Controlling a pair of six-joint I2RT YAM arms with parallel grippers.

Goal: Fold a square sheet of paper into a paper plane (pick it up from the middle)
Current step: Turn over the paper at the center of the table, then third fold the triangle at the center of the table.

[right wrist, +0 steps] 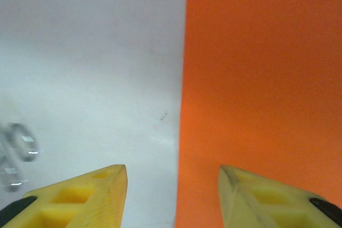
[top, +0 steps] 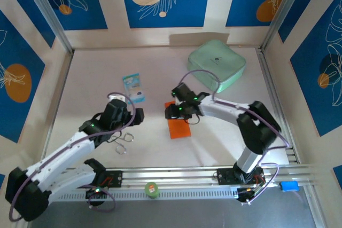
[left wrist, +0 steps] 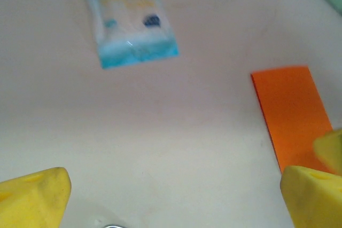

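Orange paper (top: 180, 129) lies flat on the table (top: 96, 78): thin, floppy, featherlight, so I'd nip its long edge mid-length. Both left claw (left wrist: 171, 198) and right claw (right wrist: 173, 188) gape, empty.

No legible text: print on the blue-and-white packet (left wrist: 131, 20), upper left, is blurred; mint-green box (top: 216, 65) logo too small.

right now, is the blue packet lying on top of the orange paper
No, the blue packet lies on the bare table, clearly apart from the orange paper.
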